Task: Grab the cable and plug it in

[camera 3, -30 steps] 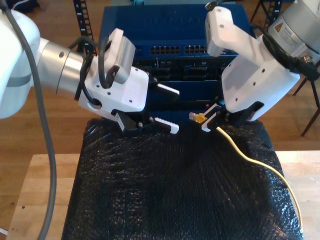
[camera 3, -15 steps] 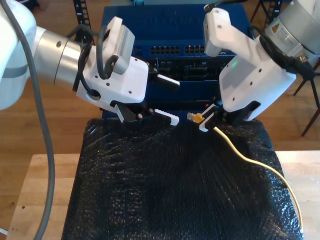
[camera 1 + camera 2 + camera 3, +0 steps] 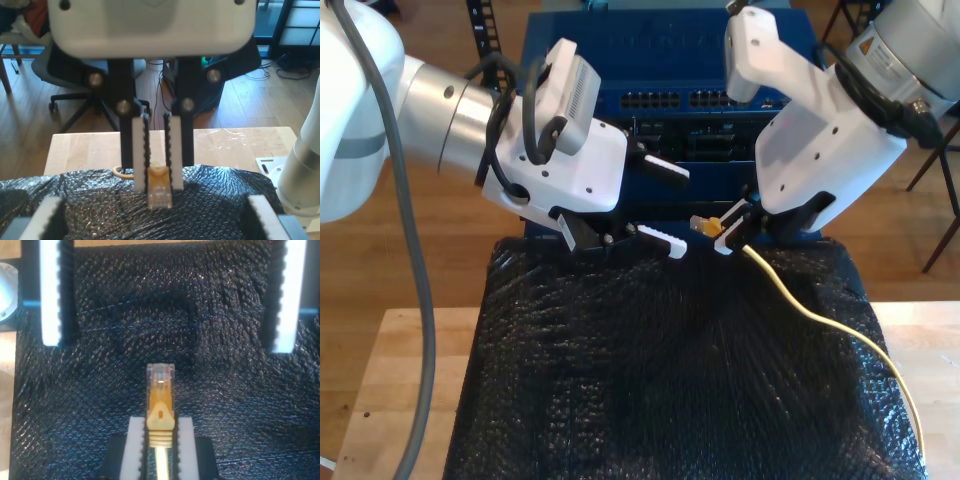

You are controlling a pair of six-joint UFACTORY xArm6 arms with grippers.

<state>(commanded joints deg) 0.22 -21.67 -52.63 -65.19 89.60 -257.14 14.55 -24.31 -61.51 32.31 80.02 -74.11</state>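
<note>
Between the pads of my second gripper (image 3: 160, 421), the plug (image 3: 160, 385) sat clamped by its yellow boot, its clear tip sticking out past the fingertips. The cable (image 3: 820, 320) ran from those jaws back over the black mat (image 3: 650, 390) toward the near right corner of the exterior view. The plug hung well above the mat, pointing to that view's left.

Facing it, my first gripper (image 3: 665, 205) stood with its jaws wide apart and nothing in them. Its two ribbed pads (image 3: 50, 300) framed the plug's tip from either side, near it but not touching. In the exterior view this arm came in from the left and the one with the cable from the right, so the two met nose to nose over the mat.

Beyond them stood the blue rack (image 3: 570, 30), with its rows of ports (image 3: 690, 100) behind and above the grippers.

The grab looked done. The work in hand seemed to be a handover or a regrip, with the plug offered into the open jaws. Next, those jaws would need to come together on the plug body squarely, leaving the tip free. Only after that should the other pair let go. The plug would then have to be turned toward the ports and lined up with one.
</note>
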